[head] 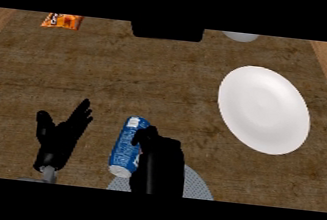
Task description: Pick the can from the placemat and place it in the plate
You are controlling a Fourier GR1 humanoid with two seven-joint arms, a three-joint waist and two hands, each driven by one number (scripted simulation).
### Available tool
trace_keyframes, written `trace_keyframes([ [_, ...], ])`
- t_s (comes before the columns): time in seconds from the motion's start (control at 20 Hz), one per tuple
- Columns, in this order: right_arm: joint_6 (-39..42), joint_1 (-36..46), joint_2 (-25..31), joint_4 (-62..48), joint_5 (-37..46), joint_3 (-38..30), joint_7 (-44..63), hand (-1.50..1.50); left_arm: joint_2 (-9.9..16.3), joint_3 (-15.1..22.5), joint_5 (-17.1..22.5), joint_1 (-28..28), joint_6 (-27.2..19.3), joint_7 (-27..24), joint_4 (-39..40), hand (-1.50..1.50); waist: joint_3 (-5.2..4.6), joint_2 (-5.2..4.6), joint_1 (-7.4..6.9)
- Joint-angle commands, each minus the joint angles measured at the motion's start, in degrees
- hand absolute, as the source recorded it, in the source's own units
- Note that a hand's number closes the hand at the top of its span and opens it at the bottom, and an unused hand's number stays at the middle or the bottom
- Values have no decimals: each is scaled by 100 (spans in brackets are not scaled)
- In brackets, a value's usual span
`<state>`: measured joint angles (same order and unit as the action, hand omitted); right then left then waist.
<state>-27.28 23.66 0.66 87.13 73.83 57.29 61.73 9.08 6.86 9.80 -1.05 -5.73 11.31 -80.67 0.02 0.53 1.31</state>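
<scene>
Head view shows a brown wood-grain worktop (pixel 125 78) seen steeply from above. The can (pixel 128 147), blue with white lettering, has its long axis running roughly toward and away from the robot, its near end over the far edge of a grey, speckled placemat (pixel 197 186) at the lower edge of the view.

The right robot hand (pixel 158 154) sits just beside the can on its right flank, touching or very nearly touching it. A finger or thumb reaches up along the can's upper right side, but the dark bulk of the hand hides the contact; I cannot tell whether its fingers have closed round the can.

The left robot hand (pixel 60 134) shows at lower left, fingers spread and upright, apart from the can and holding nothing. It appears to be at rest.

The white plate (pixel 263 110) stands to the right and farther back, well apart from the can, with nothing on it.

Assessment: the right hand is at the can, but whether the can is gripped or lifted yet I cannot tell. It has not left the placemat area. Remaining, as I judge it: grasp and lift the can if that is not already done, carry it rightward and away, set it down on the plate.

Other items noted along the far edge: an orange packet (pixel 62 20), a black box-like object (pixel 167 32), and part of a pale round item (pixel 240 36).
</scene>
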Motion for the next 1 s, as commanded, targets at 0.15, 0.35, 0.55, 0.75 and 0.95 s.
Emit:
trace_keyframes([
  [0.15, -1072, -959, -63, 731, 780, -798, 612, 150, -223, 179, -199, -75, -233, -20, -109, 0, 5, -24, -21],
  [0.35, -1830, -1400, 292, 1148, 313, -1534, -104, 150, -17, 50, -32, -62, -37, 180, -329, 0, 11, -43, -67],
  [0.55, -2451, -1548, 1025, 991, -261, -2329, -805, 150, -172, 51, -130, 266, -171, 234, -69, 0, 6, -65, -91],
  [0.75, -2770, -1565, 1210, 594, -514, -2901, -1235, 150, -55, 80, -79, -201, 24, 197, -431, 0, 3, -53, -154],
  [0.95, -3501, -1115, 1563, -392, -1635, -3467, -1987, 150, -165, 33, -157, -34, -7, -56, -109, 0, 4, -76, -190],
])
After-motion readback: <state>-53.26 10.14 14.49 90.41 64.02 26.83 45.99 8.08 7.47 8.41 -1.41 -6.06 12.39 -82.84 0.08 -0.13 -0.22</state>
